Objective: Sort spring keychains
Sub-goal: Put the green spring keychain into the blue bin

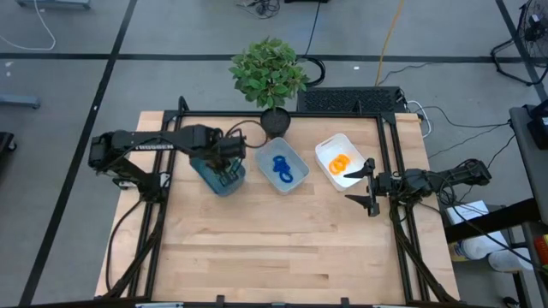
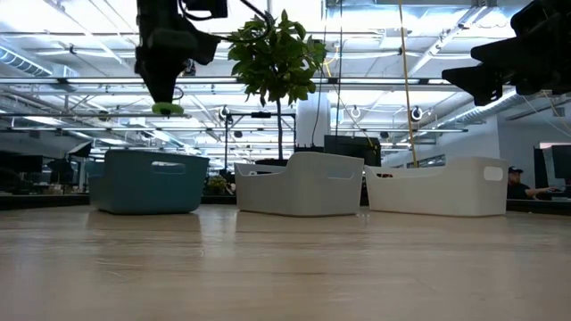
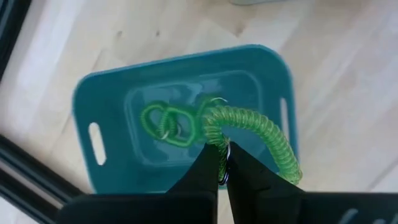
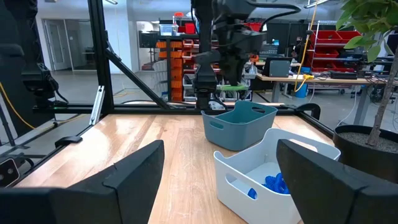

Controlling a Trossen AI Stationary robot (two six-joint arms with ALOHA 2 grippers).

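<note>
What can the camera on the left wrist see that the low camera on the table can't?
Only the left wrist view looks down into the teal bin and shows green keychains lying inside. Only the low view shows the other two bins beside it, the plant and the open right gripper up high. Both show the left gripper shut on a green keychain above the teal bin.

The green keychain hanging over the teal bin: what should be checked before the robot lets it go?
1. Left gripper shut on the green keychain: ok.
2. Keychain above the teal bin, not the table: ok.
3. Bin holds only green coils: ok.
4. Coil clear of the bin's rim: ok, hanging above it in the low view.
5. Right gripper out of the way, jaws open, beside the white bin: ok.
6. Ring free of the jaws: cannot tell.
</note>
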